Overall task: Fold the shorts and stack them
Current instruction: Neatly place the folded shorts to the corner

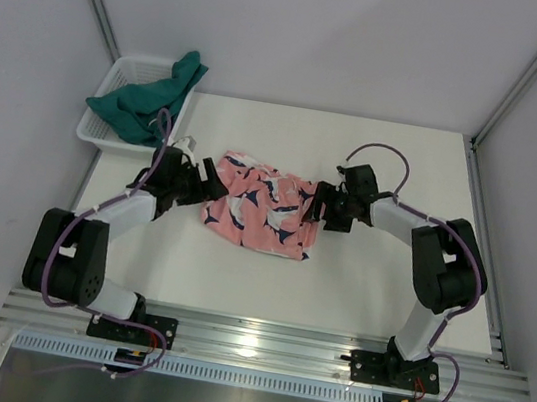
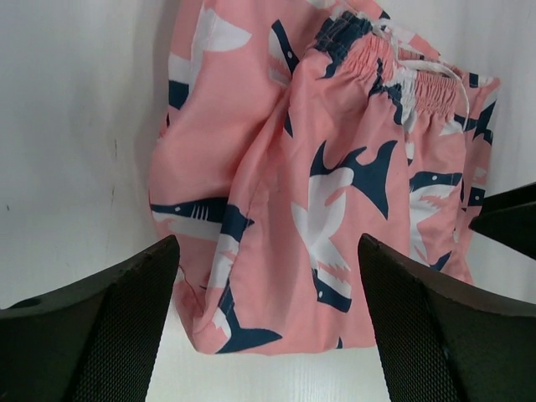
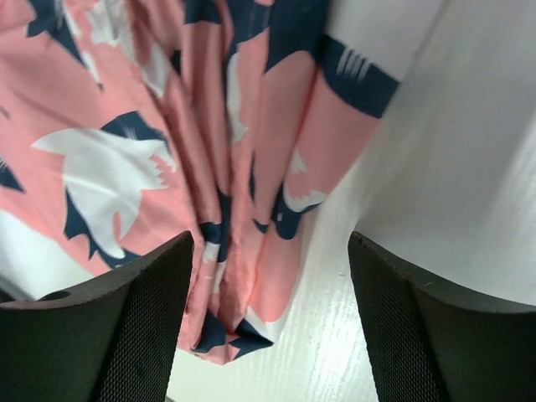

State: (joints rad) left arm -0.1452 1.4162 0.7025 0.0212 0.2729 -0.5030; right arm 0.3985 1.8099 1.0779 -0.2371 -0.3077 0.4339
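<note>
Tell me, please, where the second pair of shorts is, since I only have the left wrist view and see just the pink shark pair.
Observer: The teal shorts are heaped in the white basket at the far left corner of the table, spilling over its rim.
Operator: Thank you. Where is the right gripper?
Observer: The right gripper sits open at the right edge of the pink shorts, facing the left gripper across them.
Operator: Has it got hold of fabric?
Observer: No; its wrist view shows a bunched hem between wide-apart fingers, unclamped.
</note>
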